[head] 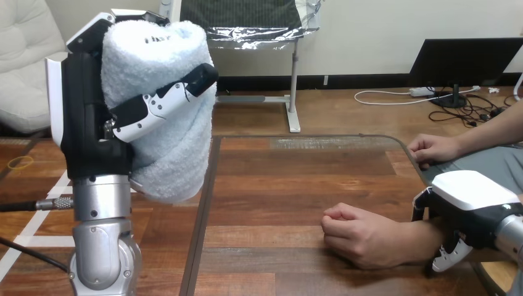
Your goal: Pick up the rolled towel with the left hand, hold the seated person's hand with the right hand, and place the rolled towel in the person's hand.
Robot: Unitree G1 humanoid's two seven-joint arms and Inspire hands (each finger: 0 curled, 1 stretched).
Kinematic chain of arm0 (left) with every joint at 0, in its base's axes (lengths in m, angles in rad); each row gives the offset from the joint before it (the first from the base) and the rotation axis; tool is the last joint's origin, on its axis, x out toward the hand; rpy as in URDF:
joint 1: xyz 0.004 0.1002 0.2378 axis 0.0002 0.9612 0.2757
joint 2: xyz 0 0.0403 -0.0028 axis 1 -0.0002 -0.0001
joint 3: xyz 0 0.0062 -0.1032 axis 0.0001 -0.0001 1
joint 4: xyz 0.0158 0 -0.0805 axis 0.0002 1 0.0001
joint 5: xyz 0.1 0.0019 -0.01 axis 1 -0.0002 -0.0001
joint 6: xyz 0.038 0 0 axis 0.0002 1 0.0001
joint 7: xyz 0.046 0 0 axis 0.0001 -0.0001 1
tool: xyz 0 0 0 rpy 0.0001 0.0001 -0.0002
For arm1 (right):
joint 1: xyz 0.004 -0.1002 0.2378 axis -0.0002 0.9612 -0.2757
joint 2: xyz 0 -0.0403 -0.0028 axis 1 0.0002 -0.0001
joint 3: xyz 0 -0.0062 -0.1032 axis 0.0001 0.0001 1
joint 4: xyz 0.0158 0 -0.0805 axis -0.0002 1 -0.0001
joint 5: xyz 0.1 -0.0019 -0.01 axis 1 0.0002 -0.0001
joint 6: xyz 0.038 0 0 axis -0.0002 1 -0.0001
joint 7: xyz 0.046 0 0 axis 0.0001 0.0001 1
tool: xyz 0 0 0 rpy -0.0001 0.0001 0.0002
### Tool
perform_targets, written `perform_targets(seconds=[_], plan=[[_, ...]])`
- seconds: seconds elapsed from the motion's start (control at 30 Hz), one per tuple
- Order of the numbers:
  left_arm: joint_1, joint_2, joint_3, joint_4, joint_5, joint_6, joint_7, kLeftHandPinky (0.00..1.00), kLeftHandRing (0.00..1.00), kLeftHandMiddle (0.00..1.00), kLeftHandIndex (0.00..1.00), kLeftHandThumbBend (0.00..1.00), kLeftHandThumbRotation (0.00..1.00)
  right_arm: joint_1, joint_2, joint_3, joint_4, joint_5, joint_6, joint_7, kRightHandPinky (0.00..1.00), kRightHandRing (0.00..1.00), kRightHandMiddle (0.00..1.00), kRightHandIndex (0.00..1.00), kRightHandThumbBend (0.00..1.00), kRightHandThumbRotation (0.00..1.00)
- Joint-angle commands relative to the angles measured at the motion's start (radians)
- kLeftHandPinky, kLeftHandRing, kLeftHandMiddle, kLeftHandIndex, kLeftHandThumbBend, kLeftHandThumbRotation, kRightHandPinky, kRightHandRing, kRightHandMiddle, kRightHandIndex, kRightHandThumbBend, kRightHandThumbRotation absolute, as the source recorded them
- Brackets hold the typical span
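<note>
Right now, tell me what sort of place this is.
Likely a care-task practice station: a wooden table, the left hand holding a rolled towel up, and the right hand curled round the person's wrist while the person's nearer hand rests fisted on the table.

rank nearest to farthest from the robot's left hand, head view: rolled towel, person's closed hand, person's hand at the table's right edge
1. rolled towel, held in the left hand, raised left.
2. person's closed hand, on the table, bottom centre.
3. person's hand at the table's right edge, far right.
</note>
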Motion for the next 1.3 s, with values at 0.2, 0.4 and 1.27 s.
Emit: perform_targets(seconds=[0.2, 0.4, 1.27], plan=[[-0.078, -0.005, 0.003, 0.0, 0.002, -0.021, 0.0, 0.25, 0.31, 0.36, 0.4, 0.62, 0.0, 0.006, 0.05, 0.028, 0.046, 0.031, -0.001, -0.001, 0.17, 0.24, 0.34, 0.44, 0.83, 0.08], [-0.08, -0.003, 0.001, 0.006, -0.001, -0.025, -0.006, 0.25, 0.31, 0.36, 0.4, 0.61, 0.0, 0.007, 0.053, 0.022, 0.046, 0.047, -0.005, -0.002, 0.14, 0.21, 0.3, 0.4, 0.82, 0.09], [-0.103, -0.024, -0.008, 0.033, 0.026, 0.001, 0.022, 0.26, 0.32, 0.37, 0.4, 0.61, 0.0, 0.003, 0.048, -0.024, -0.009, 0.112, -0.013, -0.029, 0.14, 0.21, 0.3, 0.39, 0.82, 0.11]])
